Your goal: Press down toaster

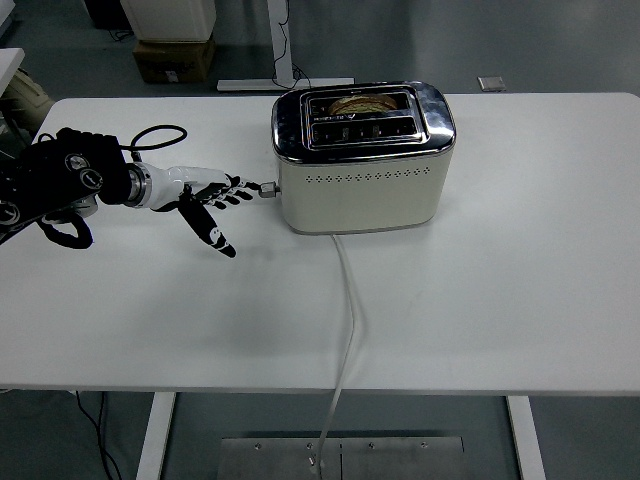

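My left hand, fingers spread and holding nothing, reached toward the lever knob on the left end of the cream toaster, which stood at the middle of the white table with bread in its far slot. Pressing well, I judged, meant setting fingertips squarely atop the knob and pushing straight down until it latched (a sideways shove could slide the toaster). Whether the fingertips touched the knob was hard to make out; the lever's slot was hidden, and my right arm was out of view.
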